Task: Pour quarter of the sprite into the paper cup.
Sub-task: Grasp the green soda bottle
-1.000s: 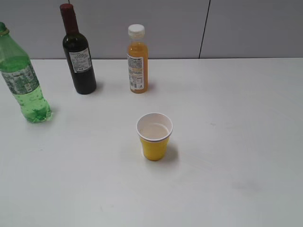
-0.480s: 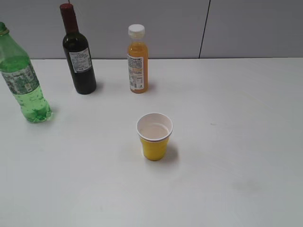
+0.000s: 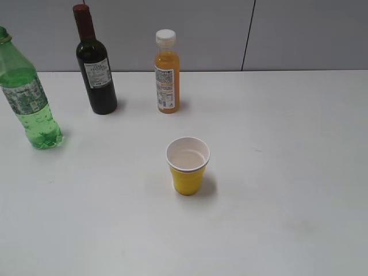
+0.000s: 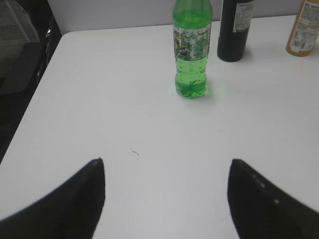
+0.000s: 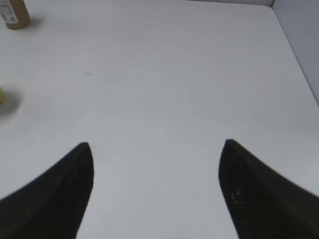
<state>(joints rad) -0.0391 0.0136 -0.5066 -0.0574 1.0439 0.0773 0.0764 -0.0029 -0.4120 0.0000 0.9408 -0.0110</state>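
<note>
The sprite (image 3: 27, 98), a translucent green bottle with a green-white label, stands upright at the far left of the white table; it also shows in the left wrist view (image 4: 191, 50), straight ahead of my left gripper (image 4: 167, 162), which is open, empty and well short of it. The yellow paper cup (image 3: 187, 165) stands upright near the table's middle with nothing inside. Only a sliver of the cup (image 5: 1, 94) shows at the left edge of the right wrist view. My right gripper (image 5: 157, 144) is open and empty over bare table. Neither gripper shows in the exterior view.
A dark wine bottle (image 3: 95, 66) and an orange juice bottle (image 3: 167, 75) stand at the back, right of the sprite. The table's left edge (image 4: 30, 114) drops to a dark floor. A grey wall runs behind the table (image 3: 299, 144).
</note>
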